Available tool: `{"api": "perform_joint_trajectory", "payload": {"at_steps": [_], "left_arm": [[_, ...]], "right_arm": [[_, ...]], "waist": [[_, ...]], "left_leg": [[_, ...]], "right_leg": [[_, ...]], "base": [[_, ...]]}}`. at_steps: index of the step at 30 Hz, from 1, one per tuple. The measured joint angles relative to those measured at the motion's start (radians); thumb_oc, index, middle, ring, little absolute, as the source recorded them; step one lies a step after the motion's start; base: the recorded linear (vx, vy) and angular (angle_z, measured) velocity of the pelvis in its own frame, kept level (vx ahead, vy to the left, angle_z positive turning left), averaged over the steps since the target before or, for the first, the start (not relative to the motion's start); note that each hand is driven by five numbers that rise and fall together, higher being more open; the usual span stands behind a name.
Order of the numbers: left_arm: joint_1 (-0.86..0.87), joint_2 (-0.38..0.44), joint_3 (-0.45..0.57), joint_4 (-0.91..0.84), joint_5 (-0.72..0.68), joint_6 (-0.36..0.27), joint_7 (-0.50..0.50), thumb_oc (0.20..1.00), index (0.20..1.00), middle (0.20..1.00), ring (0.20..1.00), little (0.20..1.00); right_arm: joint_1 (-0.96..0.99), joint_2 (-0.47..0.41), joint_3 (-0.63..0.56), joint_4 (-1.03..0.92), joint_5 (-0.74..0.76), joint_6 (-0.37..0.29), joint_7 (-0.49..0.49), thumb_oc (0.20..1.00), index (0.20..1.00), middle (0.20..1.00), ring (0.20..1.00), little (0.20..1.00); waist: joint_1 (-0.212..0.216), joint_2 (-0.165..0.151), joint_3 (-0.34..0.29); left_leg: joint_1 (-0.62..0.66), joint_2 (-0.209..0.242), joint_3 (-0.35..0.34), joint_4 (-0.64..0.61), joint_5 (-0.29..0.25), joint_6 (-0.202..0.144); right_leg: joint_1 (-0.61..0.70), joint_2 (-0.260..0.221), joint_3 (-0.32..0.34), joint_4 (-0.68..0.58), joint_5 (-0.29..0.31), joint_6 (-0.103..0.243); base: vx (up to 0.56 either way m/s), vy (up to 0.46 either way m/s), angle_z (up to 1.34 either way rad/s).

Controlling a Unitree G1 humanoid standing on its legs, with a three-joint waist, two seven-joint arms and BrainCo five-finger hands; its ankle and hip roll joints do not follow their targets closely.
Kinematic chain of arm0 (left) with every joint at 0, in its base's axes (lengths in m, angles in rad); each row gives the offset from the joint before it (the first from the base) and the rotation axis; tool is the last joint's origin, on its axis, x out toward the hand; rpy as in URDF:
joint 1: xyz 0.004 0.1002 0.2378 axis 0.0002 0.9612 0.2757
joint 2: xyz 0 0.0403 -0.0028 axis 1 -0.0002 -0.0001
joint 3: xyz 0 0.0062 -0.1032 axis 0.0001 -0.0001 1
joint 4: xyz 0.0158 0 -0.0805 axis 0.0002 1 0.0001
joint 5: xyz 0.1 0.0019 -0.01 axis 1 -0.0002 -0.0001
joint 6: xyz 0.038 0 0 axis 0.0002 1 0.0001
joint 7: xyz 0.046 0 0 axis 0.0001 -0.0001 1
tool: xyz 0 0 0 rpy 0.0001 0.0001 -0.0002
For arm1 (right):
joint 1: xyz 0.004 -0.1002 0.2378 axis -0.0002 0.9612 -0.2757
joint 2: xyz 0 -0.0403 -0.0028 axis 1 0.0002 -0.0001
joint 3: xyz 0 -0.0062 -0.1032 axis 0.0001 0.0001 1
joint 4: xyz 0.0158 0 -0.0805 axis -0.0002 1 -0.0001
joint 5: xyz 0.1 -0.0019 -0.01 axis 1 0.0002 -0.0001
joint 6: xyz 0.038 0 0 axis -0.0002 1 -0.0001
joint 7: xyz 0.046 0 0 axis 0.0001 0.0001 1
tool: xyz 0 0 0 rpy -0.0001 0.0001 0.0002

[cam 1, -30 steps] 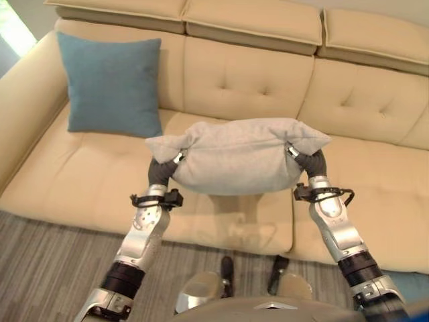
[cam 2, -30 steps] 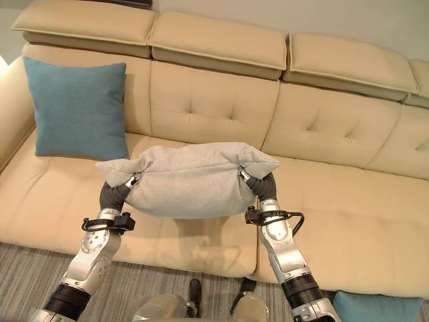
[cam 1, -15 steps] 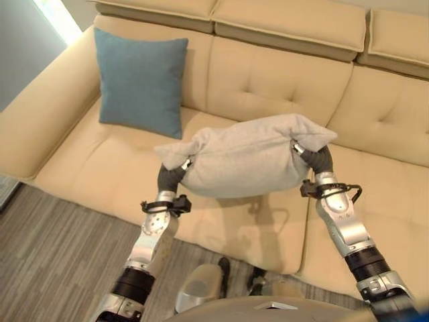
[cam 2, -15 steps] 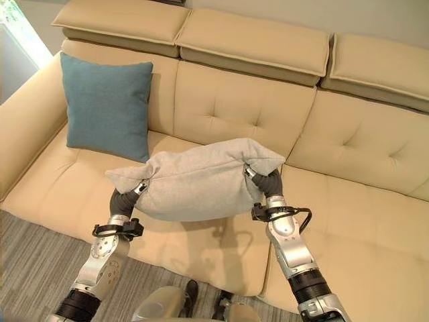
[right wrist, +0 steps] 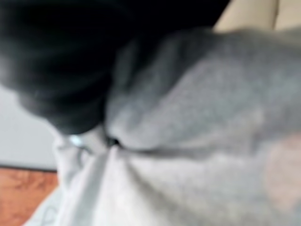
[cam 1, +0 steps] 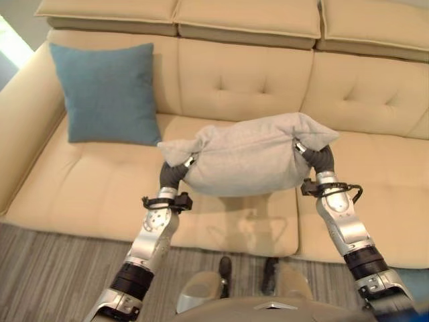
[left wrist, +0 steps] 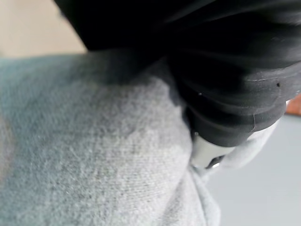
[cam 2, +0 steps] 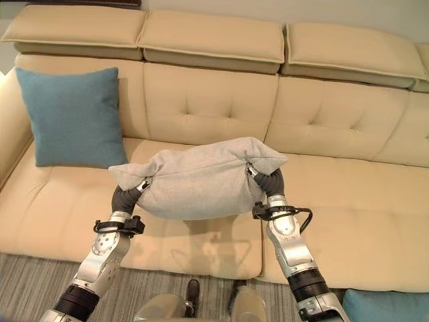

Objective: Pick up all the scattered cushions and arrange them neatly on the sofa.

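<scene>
Both arms reach forward, left hand (cam 1: 175,172) and right hand (cam 1: 317,158) gripping opposite ends of a soft grey cushion (cam 1: 247,163) – fabric pinched between the fingers. It hangs over the tufted beige sofa (cam 1: 234,87); a teal cushion (cam 1: 106,92) leans upright.

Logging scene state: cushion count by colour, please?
Grey cushion: 1, held between the left hand and the right hand above the sofa seat.
Teal cushions: 2, one upright against the backrest, one on the floor.
Total: 3
</scene>
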Motion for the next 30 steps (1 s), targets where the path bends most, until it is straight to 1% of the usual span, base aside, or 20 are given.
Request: {"api": "perform_joint_trajectory", "payload": {"at_steps": [1, 2, 3, 4, 5, 6, 7, 8, 11, 13, 16, 17, 18, 20, 24, 26, 27, 30], "left_arm": [[0.0, 0.005, 0.004, 0.0, 0.0, 0.0, 0.0, 0.2, 0.2, 0.2, 0.2, 0.2], [0.001, 0.008, 0.013, 0.0, 0.0, 0.0, 0.0, 0.2, 0.2, 0.2, 0.2, 0.2], [0.013, 0.01, 0.024, 0.0, 0.0, 0.0, 0.0, 0.2, 0.2, 0.2, 0.2, 0.2], [0.028, 0.009, 0.037, 0.0, 0.0, 0.0, 0.0, 0.2, 0.2, 0.2, 0.2, 0.2], [0.039, 0.012, 0.042, 0.0, -0.001, 0.0, 0.0, 0.2, 0.2, 0.2, 0.2, 0.2], [0.045, 0.003, 0.041, -0.001, -0.002, 0.0, 0.0, 0.2, 0.2, 0.2, 0.2, 0.2], [0.052, -0.01, 0.036, -0.002, -0.002, 0.0, -0.001, 0.2, 0.2, 0.2, 0.2, 0.2], [0.055, -0.015, 0.032, -0.005, -0.002, 0.0, -0.001, 0.2, 0.2, 0.2, 0.2, 0.2], [0.053, -0.014, 0.024, -0.018, -0.001, 0.0, -0.001, 0.2, 0.2, 0.2, 0.2, 0.2], [0.053, -0.014, 0.021, -0.029, 0.0, 0.0, -0.001, 0.2, 0.2, 0.2, 0.2, 0.2], [0.036, -0.014, 0.009, -0.033, 0.002, 0.0, 0.0, 0.2, 0.2, 0.2, 0.2, 0.2], [0.015, -0.014, 0.001, -0.033, 0.006, 0.0, 0.002, 0.2, 0.2, 0.2, 0.2, 0.2], [0.002, -0.015, -0.001, -0.033, 0.008, 0.001, 0.003, 0.2, 0.2, 0.2, 0.2, 0.2], [-0.04, -0.015, -0.004, -0.03, 0.012, 0.001, 0.017, 0.2, 0.2, 0.2, 0.2, 0.2], [-0.235, -0.004, -0.003, 0.013, 0.017, 0.0, 0.079, 0.2, 0.2, 0.2, 0.2, 0.2], [-0.356, 0.004, -0.008, 0.064, 0.023, -0.008, 0.132, 0.2, 0.2, 0.2, 0.2, 0.2], [-0.48, 0.01, -0.01, 0.125, 0.039, -0.013, 0.176, 0.2, 0.2, 0.2, 0.2, 0.2], [-0.633, 0.02, -0.016, 0.173, 0.048, -0.015, 0.229, 0.2, 0.2, 0.2, 0.2, 0.2]], "right_arm": [[0.001, 0.0, 0.007, 0.001, 0.0, 0.001, 0.0, 0.2, 0.2, 0.2, 0.2, 0.2], [0.003, 0.0, 0.016, 0.002, 0.0, 0.002, 0.0, 0.2, 0.2, 0.2, 0.2, 0.2], [0.003, 0.002, 0.029, 0.003, 0.0, 0.003, 0.0, 0.2, 0.2, 0.2, 0.2, 0.2], [0.002, 0.002, 0.044, 0.002, 0.0, 0.003, 0.002, 0.2, 0.2, 0.2, 0.2, 0.2], [0.004, 0.0, 0.05, 0.002, 0.0, 0.004, 0.004, 0.2, 0.2, 0.2, 0.2, 0.2], [0.002, -0.003, 0.047, 0.002, 0.0, 0.004, 0.006, 0.2, 0.2, 0.2, 0.2, 0.2], [0.005, -0.004, 0.038, 0.002, 0.0, 0.004, 0.006, 0.2, 0.2, 0.2, 0.2, 0.2], [0.007, -0.006, 0.034, 0.002, 0.0, 0.004, 0.006, 0.2, 0.2, 0.2, 0.2, 0.2], [0.007, -0.011, 0.019, 0.002, 0.001, 0.004, 0.007, 0.2, 0.2, 0.2, 0.2, 0.2], [0.007, -0.013, 0.01, 0.002, 0.001, 0.004, 0.007, 0.2, 0.2, 0.2, 0.2, 0.2], [0.006, -0.015, -0.008, 0.002, 0.001, 0.003, 0.005, 0.2, 0.2, 0.2, 0.2, 0.2], [0.001, -0.016, -0.016, 0.002, 0.001, 0.003, 0.004, 0.2, 0.2, 0.2, 0.2, 0.2], [-0.002, -0.016, -0.021, 0.002, 0.002, 0.003, 0.0, 0.2, 0.2, 0.2, 0.2, 0.2], [-0.027, -0.012, -0.019, 0.004, 0.002, 0.003, -0.01, 0.2, 0.2, 0.2, 0.2, 0.2], [-0.198, -0.049, -0.019, 0.058, 0.007, 0.003, -0.054, 0.2, 0.2, 0.2, 0.2, 0.2], [-0.3, -0.054, -0.011, 0.113, 0.01, 0.002, -0.09, 0.2, 0.2, 0.2, 0.2, 0.2], [-0.401, -0.069, -0.002, 0.155, 0.01, 0.002, -0.121, 0.2, 0.2, 0.2, 0.2, 0.2], [-0.528, -0.087, -0.001, 0.208, 0.009, 0.002, -0.161, 0.2, 0.2, 0.2, 0.2, 0.2]], "waist": [[0.001, -0.001, 0.001], [0.004, -0.006, 0.003], [0.006, -0.017, 0.004], [0.009, -0.034, -0.001], [0.009, -0.048, -0.003], [0.008, -0.046, -0.003], [0.003, -0.042, -0.003], [-0.002, -0.041, -0.004], [-0.01, -0.042, -0.003], [-0.024, -0.038, -0.005], [-0.036, -0.025, -0.009], [-0.039, -0.018, -0.008], [-0.039, -0.013, -0.008], [-0.052, -0.003, -0.009], [-0.059, 0.026, 0.005], [-0.061, 0.035, 0.011], [-0.064, 0.043, 0.016], [-0.072, 0.053, 0.044]], "left_leg": [[-0.013, 0.003, -0.011, 0.0, 0.006, -0.007], [-0.02, 0.008, -0.018, 0.0, 0.015, -0.017], [-0.02, 0.008, -0.017, -0.001, 0.017, -0.023], [-0.02, 0.003, -0.019, -0.001, 0.018, -0.034], [-0.022, 0.001, -0.032, -0.002, 0.02, -0.048], [-0.03, 0.016, -0.043, -0.004, 0.026, -0.065], [-0.029, 0.04, -0.066, -0.027, 0.043, -0.092], [-0.029, 0.06, -0.075, -0.044, 0.057, -0.111], [-0.03, 0.117, -0.094, -0.076, 0.079, -0.144], [-0.031, 0.14, -0.101, -0.091, 0.089, -0.159], [-0.053, 0.154, -0.105, -0.094, 0.096, -0.165], [-0.067, 0.154, -0.115, -0.099, 0.104, -0.164], [-0.071, 0.154, -0.114, -0.108, 0.11, -0.163], [-0.095, 0.15, -0.112, -0.105, 0.112, -0.16], [-0.168, 0.136, -0.1, -0.107, 0.138, -0.149], [-0.181, 0.127, -0.088, -0.106, 0.139, -0.147], [-0.221, 0.123, -0.087, -0.101, 0.146, -0.143], [-0.258, 0.118, -0.086, -0.1, 0.156, -0.139]], "right_leg": [[0.04, -0.004, 0.015, -0.092, 0.013, 0.019], [0.078, -0.004, 0.008, -0.182, 0.037, 0.03], [0.108, -0.007, -0.031, -0.233, 0.071, 0.025], [0.121, -0.002, -0.052, -0.242, 0.107, 0.02], [0.136, 0.008, -0.076, -0.253, 0.102, 0.016], [0.148, 0.026, -0.083, -0.278, 0.098, 0.013], [0.162, 0.053, -0.11, -0.302, 0.097, 0.004], [0.163, 0.073, -0.125, -0.309, 0.096, -0.007], [0.156, 0.13, -0.145, -0.31, 0.08, -0.037], [0.148, 0.157, -0.152, -0.309, 0.074, -0.058], [0.125, 0.17, -0.154, -0.309, 0.077, -0.066], [0.11, 0.17, -0.154, -0.309, 0.081, -0.071], [0.101, 0.17, -0.154, -0.309, 0.083, -0.074], [0.077, 0.164, -0.153, -0.308, 0.089, -0.077], [-0.002, 0.15, -0.146, -0.308, 0.117, -0.075], [-0.021, 0.139, -0.134, -0.305, 0.122, -0.072], [-0.061, 0.136, -0.129, -0.306, 0.135, -0.072], [-0.096, 0.13, -0.126, -0.307, 0.145, -0.071]], "base": [[0.12, -0.165, 0.25], [0.14, -0.189, 0.33], [0.12, -0.181, 0.26], [0.13, -0.195, 0.27], [0.11, -0.172, 0.27], [0.1, -0.174, 0.39], [0.06, -0.164, 0.36], [0.06, -0.174, 0.32], [0.05, -0.096, 0.11], [0.02, -0.022, -0.02], [0.01, -0.001, 0.0], [0.0, 0.022, 0.09], [-0.05, 0.058, 0.05], [-0.08, 0.081, -0.02], [-0.05, 0.07, -0.05], [-0.07, 0.12, -0.11], [-0.05, 0.094, -0.05], [-0.03, 0.058, 0.0]]}}
